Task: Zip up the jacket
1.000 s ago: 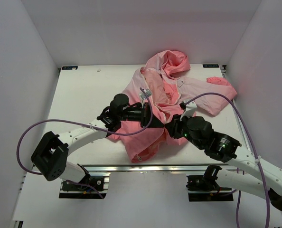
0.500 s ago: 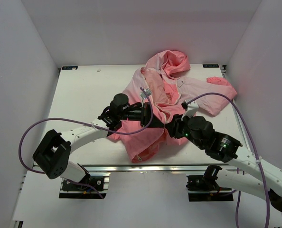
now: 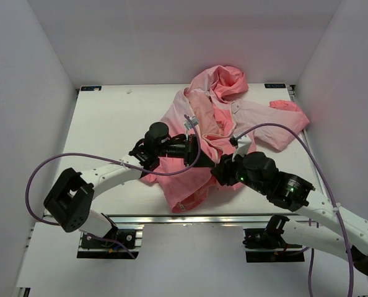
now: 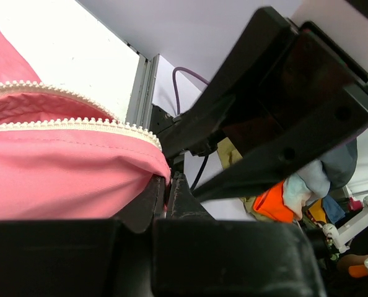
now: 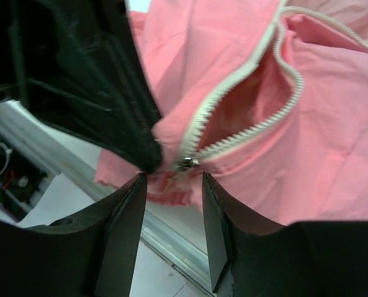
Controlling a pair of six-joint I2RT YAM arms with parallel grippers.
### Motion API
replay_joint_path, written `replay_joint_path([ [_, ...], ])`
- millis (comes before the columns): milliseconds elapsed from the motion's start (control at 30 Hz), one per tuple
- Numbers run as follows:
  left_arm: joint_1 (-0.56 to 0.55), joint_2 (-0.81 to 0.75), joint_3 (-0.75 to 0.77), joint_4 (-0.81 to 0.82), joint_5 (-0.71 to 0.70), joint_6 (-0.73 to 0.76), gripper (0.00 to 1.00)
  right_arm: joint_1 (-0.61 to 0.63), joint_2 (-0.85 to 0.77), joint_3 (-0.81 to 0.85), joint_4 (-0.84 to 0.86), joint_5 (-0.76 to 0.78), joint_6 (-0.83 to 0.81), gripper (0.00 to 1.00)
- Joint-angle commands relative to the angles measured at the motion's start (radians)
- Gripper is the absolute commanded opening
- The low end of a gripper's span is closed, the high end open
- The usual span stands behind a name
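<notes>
The pink jacket [image 3: 233, 117] lies crumpled on the white table, hood at the back, hem toward me. Its white zipper [image 5: 246, 68] stands apart in a V that closes at a small metal slider [image 5: 185, 163] near the hem. My left gripper [image 3: 204, 159] is shut on the jacket's edge [image 4: 60, 179] just below the zipper teeth [image 4: 78, 124]; its jaws pinch pink fabric. My right gripper [image 5: 173, 179] stands open, and the slider sits just beyond its fingertips, touching neither. The left gripper's black body [image 5: 91, 80] is close on the left.
The table's front edge with its aluminium rail [image 3: 190, 219] runs just below the hem. Purple cables [image 3: 277, 127] loop over both arms. White walls close in the table [image 3: 109, 117] on three sides. A sleeve [image 3: 289, 108] reaches toward the back right.
My right gripper's jaws have spread wider and the arm has crept a little toward the hem. The left gripper keeps its hold and has barely moved.
</notes>
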Motion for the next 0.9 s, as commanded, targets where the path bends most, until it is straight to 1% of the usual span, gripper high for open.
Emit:
replay_joint_path([
  [0, -0.013, -0.004, 0.02, 0.033, 0.005, 0.002, 0.0, 0.009, 0.0, -0.01, 0.061, -0.065, -0.021, 0.47],
  [133, -0.013, -0.011, 0.019, 0.027, 0.006, 0.004, 0.0, 0.008, 0.008, -0.003, 0.045, 0.05, 0.011, 0.46],
  [167, -0.013, -0.013, 0.019, 0.022, 0.005, 0.008, 0.0, 0.009, 0.01, 0.0, 0.035, 0.079, 0.017, 0.44],
  [200, -0.014, -0.016, 0.019, 0.021, 0.003, 0.01, 0.0, 0.009, 0.01, 0.0, 0.035, 0.09, 0.019, 0.41],
  [367, -0.013, -0.016, 0.019, 0.016, 0.003, 0.014, 0.0, 0.009, 0.004, 0.003, 0.019, 0.159, 0.04, 0.34],
  [733, -0.013, -0.019, 0.023, -0.027, -0.009, 0.048, 0.0, 0.008, -0.047, 0.014, -0.058, 0.18, 0.013, 0.31],
  [867, -0.013, -0.02, 0.029, -0.033, -0.014, 0.05, 0.0, 0.009, -0.032, 0.014, -0.057, 0.133, -0.016, 0.31],
])
